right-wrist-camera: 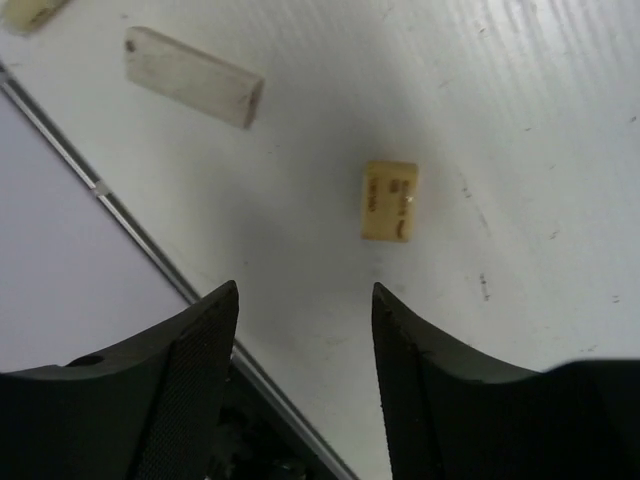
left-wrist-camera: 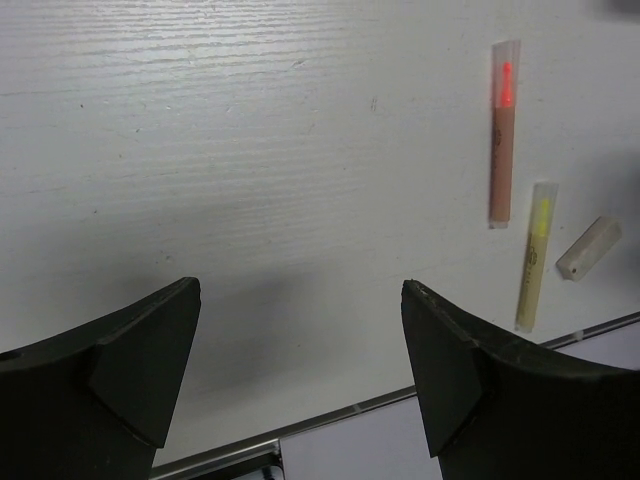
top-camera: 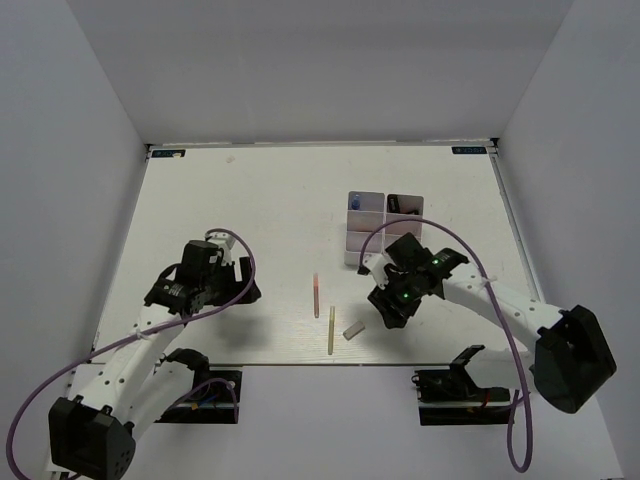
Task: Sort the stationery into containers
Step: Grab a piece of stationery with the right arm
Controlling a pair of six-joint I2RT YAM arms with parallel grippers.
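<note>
**Inspector:** Four loose items lie on the table (top-camera: 250, 200). What is the state of the left gripper (left-wrist-camera: 300, 300)?

**Operator:** Its jaws stand wide with nothing between them. It hangs over bare table, well left of the pink stick (left-wrist-camera: 503, 130), the yellow stick (left-wrist-camera: 537, 255) and the grey eraser (left-wrist-camera: 590, 247).

**Inspector:** And the right gripper (right-wrist-camera: 305, 300)?

**Operator:** Its jaws are apart and empty. The tan eraser (right-wrist-camera: 390, 200) lies flat just ahead of them, slightly towards the right-hand finger.

**Inspector:** Recommendation?

**Operator:** Shift the right gripper until the eraser sits centred, descend straight, and close across its narrow width. Then carry it to the containers (top-camera: 352, 243) just behind.
</note>
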